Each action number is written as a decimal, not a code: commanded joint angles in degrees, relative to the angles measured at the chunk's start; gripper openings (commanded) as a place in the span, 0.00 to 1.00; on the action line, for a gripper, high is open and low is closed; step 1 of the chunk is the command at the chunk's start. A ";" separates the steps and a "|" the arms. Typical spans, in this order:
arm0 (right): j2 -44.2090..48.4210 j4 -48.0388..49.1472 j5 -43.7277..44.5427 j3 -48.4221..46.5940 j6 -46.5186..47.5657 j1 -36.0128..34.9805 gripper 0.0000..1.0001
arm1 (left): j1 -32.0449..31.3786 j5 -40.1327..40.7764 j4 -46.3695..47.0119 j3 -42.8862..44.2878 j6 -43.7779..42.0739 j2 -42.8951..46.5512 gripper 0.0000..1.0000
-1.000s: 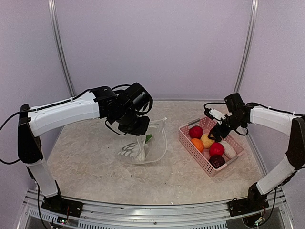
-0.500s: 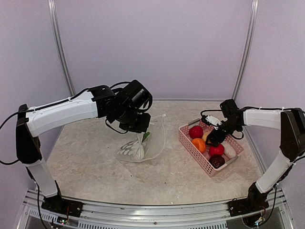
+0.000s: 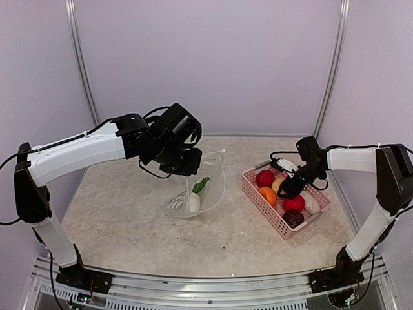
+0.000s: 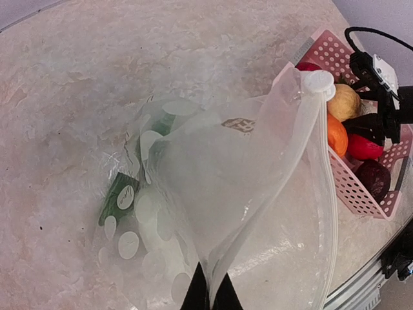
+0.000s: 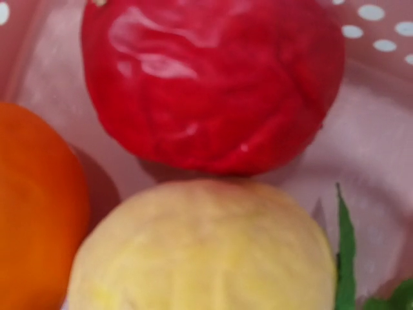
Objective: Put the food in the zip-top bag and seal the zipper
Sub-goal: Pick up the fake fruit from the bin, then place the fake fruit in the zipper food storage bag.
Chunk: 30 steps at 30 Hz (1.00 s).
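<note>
We record a mottled beige table (image 3: 116, 216). On it sits the clear, floppy dotted bag (image 4: 245, 194), lifted by its mouth edge, its pale zipper (image 4: 330, 194) strip gaping apart; a white oblong piece (image 3: 194, 203) and a green leaf (image 3: 201, 185) lie inside. The left gripper (image 4: 208, 294) is clenched on the bag's film. To its right, apart, the pink perforated basket (image 3: 263, 208) holds a wrinkled red ball (image 5: 213, 84), a yellow ball (image 5: 200, 252), an orange ball (image 5: 32, 213) and a dark purple ball (image 3: 293, 218). The right gripper (image 3: 286, 188) is down at the yellow ball; whether it is released or clenched, we cannot tell.
</note>
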State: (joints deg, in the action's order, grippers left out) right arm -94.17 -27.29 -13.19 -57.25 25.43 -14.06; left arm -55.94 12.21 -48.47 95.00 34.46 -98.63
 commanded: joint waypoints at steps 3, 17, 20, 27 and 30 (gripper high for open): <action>7.77 0.56 1.14 -0.27 -0.67 0.66 0.47 | -0.12 -1.76 2.73 -0.12 0.29 0.37 0.00; 21.68 -11.42 -23.88 -15.15 0.18 -2.13 0.42 | 1.22 -5.92 7.53 2.42 1.98 -2.79 0.00; 20.76 -12.53 -28.57 -19.06 -0.44 -5.81 0.43 | 1.63 -6.61 8.94 2.95 2.42 -3.20 0.00; 17.14 -11.35 -33.38 -21.84 -1.87 -14.72 0.45 | 2.33 -9.00 10.78 4.77 3.96 -4.79 0.00; 14.78 -11.27 -32.47 -22.69 -1.71 -17.36 0.45 | 2.37 -9.86 11.74 4.67 4.73 -4.73 0.00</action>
State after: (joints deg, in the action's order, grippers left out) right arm -76.27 -36.91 -43.70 -78.41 24.45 -28.71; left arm -53.91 4.47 -39.16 98.02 37.76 -102.45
